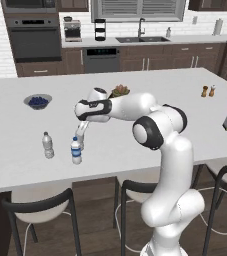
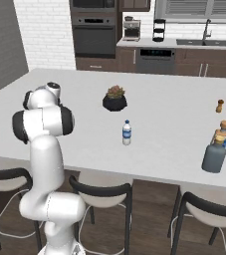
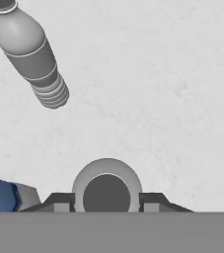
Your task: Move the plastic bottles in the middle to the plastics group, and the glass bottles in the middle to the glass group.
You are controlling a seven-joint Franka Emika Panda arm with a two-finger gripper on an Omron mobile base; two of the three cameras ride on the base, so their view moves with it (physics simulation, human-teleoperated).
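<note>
I reckoned two of three moves nearly done: glass bottle (image 2: pixel 214 155) stood beside the glass group (image 2: pixel 223 130), my tool (image 3: pixel 106 202) was clamped on a plain plastic bottle (image 3: pixel 106 170) at the plastics group (image 1: pixel 47 145), and a blue-labelled bottle (image 2: pixel 127 133) waited mid-tabletop (image 2: pixel 174 119).

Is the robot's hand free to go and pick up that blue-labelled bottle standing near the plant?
Probably not right now: the hand is shut on a plain bottle, while the blue-labelled bottle stands unobstructed on the counter.

Lighting: even, bright, diffuse throughout; no source is seen. Shadows: hardly any are cast on the counter (image 1: pixel 135 150). Glare: none noted. Rendering: slightly soft, low resolution.
</note>
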